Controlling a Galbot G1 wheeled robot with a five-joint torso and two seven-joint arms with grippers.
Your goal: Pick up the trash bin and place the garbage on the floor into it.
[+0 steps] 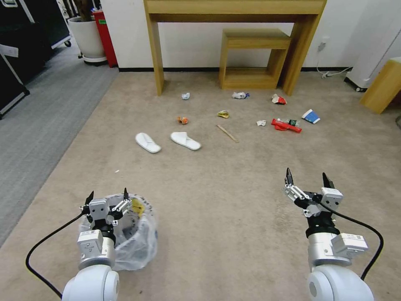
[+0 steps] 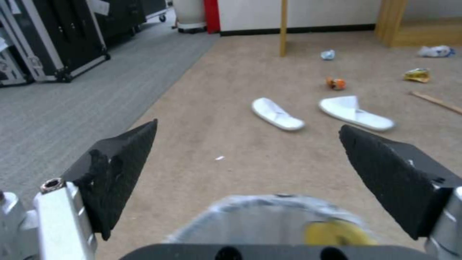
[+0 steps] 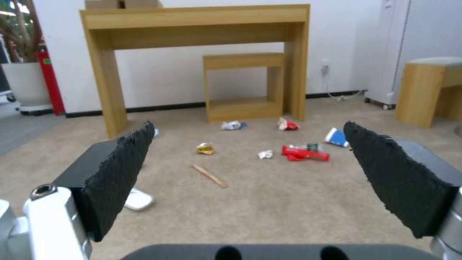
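The trash bin (image 1: 138, 236), lined with a crinkly whitish bag, stands on the beige floor (image 1: 234, 200) at near left, with something yellow inside it. My left gripper (image 1: 107, 196) hovers open by its far rim; in the left wrist view the bin's rim (image 2: 269, 211) lies just below the open left gripper (image 2: 248, 126). My right gripper (image 1: 308, 177) is open above bare carpet at near right. The garbage lies farther ahead: two white slippers (image 1: 147, 142) (image 1: 185, 140), a wooden stick (image 1: 227, 133), a red packet (image 1: 286, 125), a blue-white cup (image 1: 311, 116) and crumpled papers (image 1: 186, 95).
A tall wooden desk (image 1: 234, 8) with a low wooden shelf (image 1: 252, 58) under it stands against the far wall. A wooden side table (image 1: 382, 85) is at far right. Grey ribbed carpet (image 1: 37, 121), black cases (image 1: 21, 42) and a white planter (image 1: 87, 37) lie to the left.
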